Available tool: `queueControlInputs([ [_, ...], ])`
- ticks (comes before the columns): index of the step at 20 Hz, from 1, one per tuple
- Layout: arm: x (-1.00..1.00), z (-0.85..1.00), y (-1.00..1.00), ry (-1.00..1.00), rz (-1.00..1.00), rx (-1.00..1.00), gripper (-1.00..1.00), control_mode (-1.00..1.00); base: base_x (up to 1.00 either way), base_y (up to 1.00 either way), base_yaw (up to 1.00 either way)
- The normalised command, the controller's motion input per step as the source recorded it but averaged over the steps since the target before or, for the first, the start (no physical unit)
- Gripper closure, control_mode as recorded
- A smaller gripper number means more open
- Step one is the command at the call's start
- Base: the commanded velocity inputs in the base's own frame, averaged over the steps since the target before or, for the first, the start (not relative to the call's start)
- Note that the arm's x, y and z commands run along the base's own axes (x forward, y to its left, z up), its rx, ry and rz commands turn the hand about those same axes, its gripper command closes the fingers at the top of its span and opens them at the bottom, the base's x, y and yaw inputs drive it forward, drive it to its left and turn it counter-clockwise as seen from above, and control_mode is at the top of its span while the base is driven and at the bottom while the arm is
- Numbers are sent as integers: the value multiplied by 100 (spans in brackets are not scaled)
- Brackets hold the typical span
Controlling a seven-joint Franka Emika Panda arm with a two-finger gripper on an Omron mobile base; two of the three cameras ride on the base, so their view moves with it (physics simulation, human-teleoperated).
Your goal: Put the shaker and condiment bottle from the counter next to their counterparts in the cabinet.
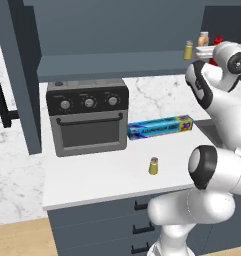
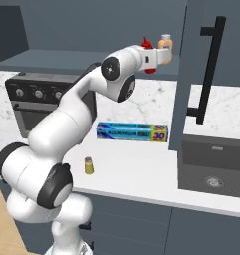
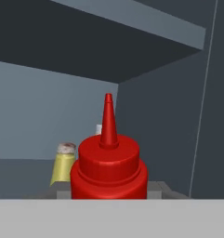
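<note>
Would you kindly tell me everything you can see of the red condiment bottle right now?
The condiment bottle is a glossy red squeeze bottle that looks plastic, with a stepped round shoulder and a slim pointed nozzle. It stands upright. In the hand view it sits close before the camera, at the cabinet shelf, with a yellow shaker behind it to the left. In the right base view it shows red beside the tan-orange bottle. Whether the jaws grip it, or whether it rests on the shelf, cannot be told.

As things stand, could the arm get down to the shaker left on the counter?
Probably yes, but not yet: the gripper is up at the cabinet with the red bottle between its jaws. The shaker stands alone on open counter, nothing crowding it.
</note>
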Motion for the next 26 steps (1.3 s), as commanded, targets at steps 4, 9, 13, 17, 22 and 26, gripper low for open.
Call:
queueControlInputs([
  [4,15,-1,-3,0,0,5,100,-100,0,0,0],
  [9,24,0,-10,0,0,3,100,-100,0,0,0],
  [13,24,0,-20,0,0,3,100,-100,0,0,0],
  [17,13,-4,-27,0,0,4,100,-100,0,0,0],
  [22,13,-22,-19,3,0,3,100,-100,0,0,0],
  [26,19,-29,-8,1,0,0,100,-100,0,0,0],
])
